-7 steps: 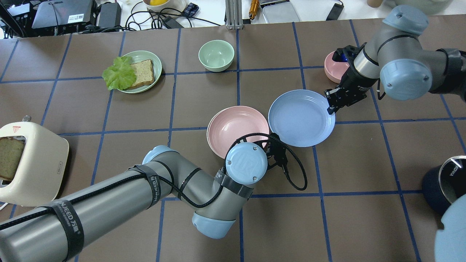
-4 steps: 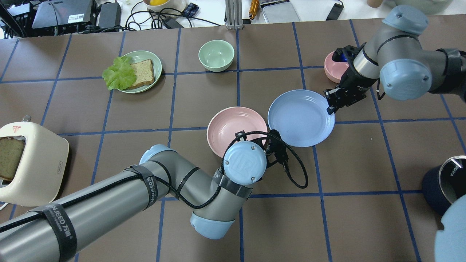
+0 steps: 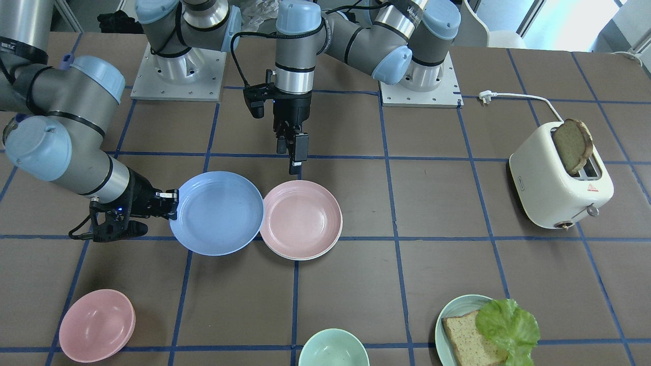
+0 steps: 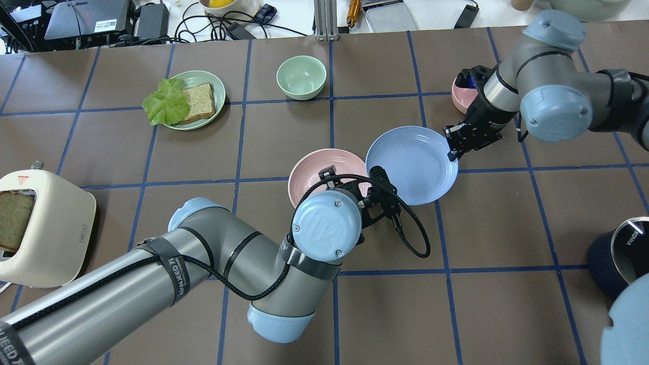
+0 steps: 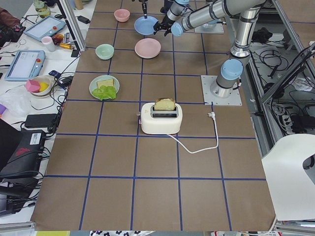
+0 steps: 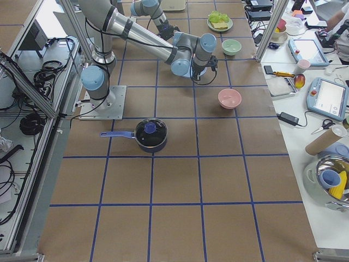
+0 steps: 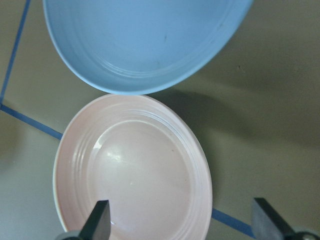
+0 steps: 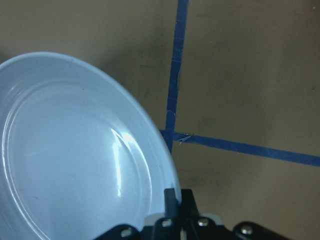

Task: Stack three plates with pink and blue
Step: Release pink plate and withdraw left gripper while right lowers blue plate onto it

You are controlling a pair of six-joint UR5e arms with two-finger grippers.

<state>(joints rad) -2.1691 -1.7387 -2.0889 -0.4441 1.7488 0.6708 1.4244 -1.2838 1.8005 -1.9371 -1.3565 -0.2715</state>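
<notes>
The light blue plate (image 4: 410, 165) is held by its rim in my right gripper (image 4: 451, 149), which is shut on it, as the right wrist view (image 8: 175, 200) shows. The plate hangs a little above the table, and its left edge just overlaps the pale pink plate (image 4: 319, 175). The pink plate (image 3: 301, 219) has a pale rim (image 3: 285, 252). My left gripper (image 3: 291, 152) is open and empty above the pink plate's near edge. Its fingertips (image 7: 100, 222) stand wide apart over the pink plate (image 7: 135, 175), with the blue plate (image 7: 145, 40) beyond.
A pink bowl (image 4: 461, 96) sits behind my right wrist. A green bowl (image 4: 301, 76) and a green plate with bread and lettuce (image 4: 195, 99) stand at the back. A toaster (image 4: 45, 228) is at the left edge. A dark pot (image 4: 618, 253) is at the right.
My right gripper has carried the blue plate left, so its edge now overlaps the pink plate. My left arm's wrist has risen.
</notes>
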